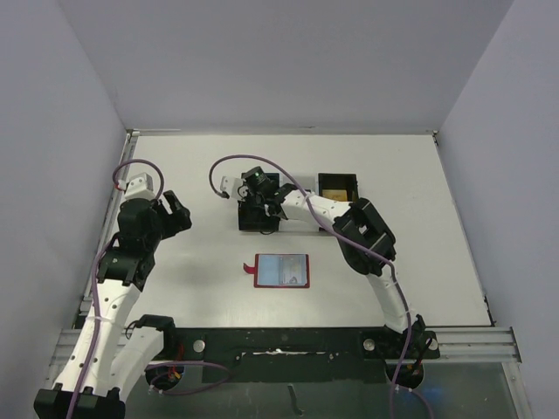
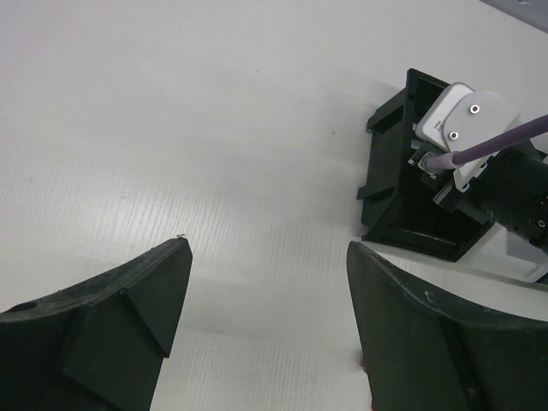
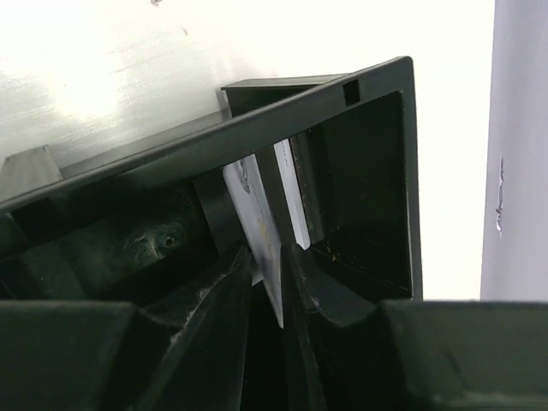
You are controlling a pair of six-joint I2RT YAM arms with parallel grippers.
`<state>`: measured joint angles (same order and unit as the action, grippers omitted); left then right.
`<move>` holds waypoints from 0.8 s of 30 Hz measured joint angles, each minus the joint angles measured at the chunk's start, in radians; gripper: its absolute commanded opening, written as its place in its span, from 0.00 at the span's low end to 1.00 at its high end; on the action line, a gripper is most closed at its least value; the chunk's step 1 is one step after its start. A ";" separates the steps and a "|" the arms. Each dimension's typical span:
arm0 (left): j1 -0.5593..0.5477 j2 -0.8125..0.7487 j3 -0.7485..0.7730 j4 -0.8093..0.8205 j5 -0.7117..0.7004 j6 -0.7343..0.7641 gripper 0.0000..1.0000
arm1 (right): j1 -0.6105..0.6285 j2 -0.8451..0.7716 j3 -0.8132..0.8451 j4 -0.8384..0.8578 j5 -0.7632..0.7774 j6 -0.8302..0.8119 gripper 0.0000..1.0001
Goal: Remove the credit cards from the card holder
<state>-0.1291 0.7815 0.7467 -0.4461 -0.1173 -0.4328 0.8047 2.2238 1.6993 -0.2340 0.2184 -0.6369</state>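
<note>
The card holder [image 1: 281, 271] lies open on the table's middle, red with a light blue-grey inside facing up. My right gripper [image 1: 260, 202] reaches into the left black compartment of the tray [image 1: 247, 223]. In the right wrist view it [image 3: 267, 255] is opening around a pale grey-white credit card [image 3: 257, 223], edge-on inside the compartment [image 3: 368, 171]. A second pale card [image 3: 293, 201] stands just behind it. My left gripper [image 1: 177, 212] is open and empty, left of the tray; its wrist view [image 2: 270, 257] shows bare table between the fingers.
The tray's right black compartment [image 1: 338, 185] holds a gold card. The tray's black end [image 2: 402, 197] and my right wrist [image 2: 467, 120] show in the left wrist view. Walls close the table on the left, back and right.
</note>
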 measured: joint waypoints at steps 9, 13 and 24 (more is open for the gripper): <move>0.000 -0.005 0.000 0.000 -0.010 0.000 0.73 | -0.026 0.007 0.026 -0.056 -0.048 -0.029 0.27; 0.000 -0.005 0.000 0.000 -0.010 0.000 0.73 | -0.027 0.017 0.031 -0.065 -0.050 -0.037 0.28; 0.000 -0.005 0.000 0.000 -0.009 0.000 0.73 | -0.032 0.032 0.058 -0.056 -0.058 0.120 0.34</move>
<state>-0.1291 0.7765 0.7467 -0.4461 -0.1261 -0.4328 0.7727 2.2562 1.7573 -0.2897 0.1608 -0.5167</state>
